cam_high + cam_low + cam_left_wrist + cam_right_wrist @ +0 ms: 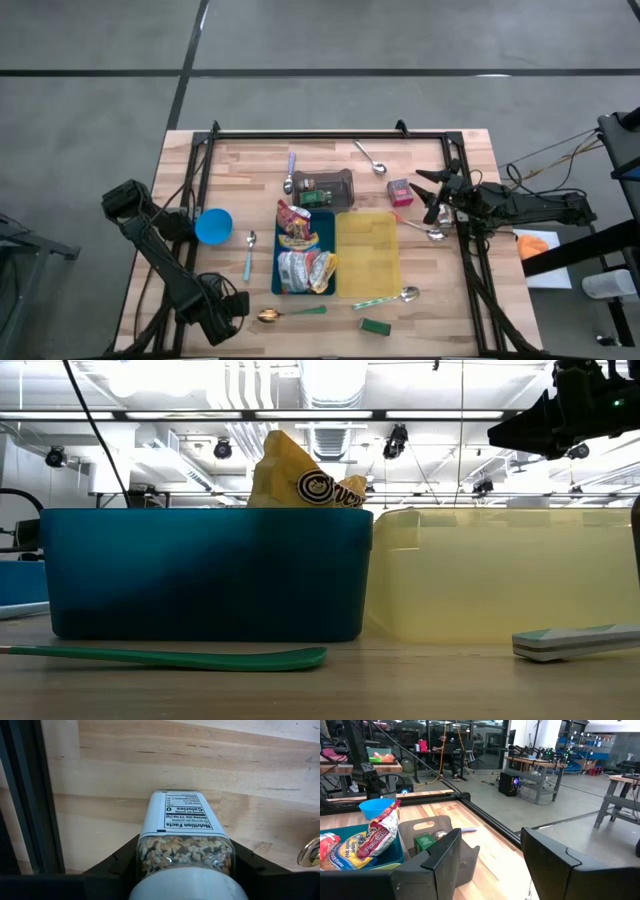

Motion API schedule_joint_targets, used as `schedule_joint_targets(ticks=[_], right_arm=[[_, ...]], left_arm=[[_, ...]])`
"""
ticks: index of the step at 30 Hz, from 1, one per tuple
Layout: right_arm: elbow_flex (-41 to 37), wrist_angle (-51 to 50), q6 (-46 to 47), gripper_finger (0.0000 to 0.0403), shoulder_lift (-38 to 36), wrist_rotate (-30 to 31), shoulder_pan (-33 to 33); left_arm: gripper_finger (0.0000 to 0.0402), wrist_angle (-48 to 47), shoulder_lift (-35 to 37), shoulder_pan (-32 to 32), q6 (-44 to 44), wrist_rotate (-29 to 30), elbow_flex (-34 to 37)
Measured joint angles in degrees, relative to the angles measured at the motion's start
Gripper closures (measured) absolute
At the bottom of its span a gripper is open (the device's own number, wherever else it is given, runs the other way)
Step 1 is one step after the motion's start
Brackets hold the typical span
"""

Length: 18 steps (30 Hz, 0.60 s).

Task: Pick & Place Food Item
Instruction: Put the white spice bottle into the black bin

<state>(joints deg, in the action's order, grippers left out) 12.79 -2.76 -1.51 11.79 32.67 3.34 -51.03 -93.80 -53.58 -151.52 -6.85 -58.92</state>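
High view: the left claw (225, 318) sits folded low at the lower left of the wooden desk (250, 165), its grip hidden here; the right claw (428, 196) reaches in level from the right edge, fingers spread and empty, near the pink packet (399, 190).

Left wrist view: the left claw is clenched around a clear seasoning jar with a white nutrition label (182, 840), lying lengthwise between its fingers.

Right wrist view: the right claw's fingers (442, 855) stand parted, grasping nothing.
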Motion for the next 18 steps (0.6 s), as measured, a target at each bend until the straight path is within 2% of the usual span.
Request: schedule_joint_targets(ticks=[8,18], right_arm=[[0.0,0.0,0.0,0.0203,0.0,0.0,0.0],[0.0,0.0,0.0,0.0203,0.0,0.0,0.0]], left_arm=[[0.0201,0.0,0.0,0.0,0.0,0.0,0.0],[0.0207,0.0,0.0,0.0,0.2,0.0,0.0]])
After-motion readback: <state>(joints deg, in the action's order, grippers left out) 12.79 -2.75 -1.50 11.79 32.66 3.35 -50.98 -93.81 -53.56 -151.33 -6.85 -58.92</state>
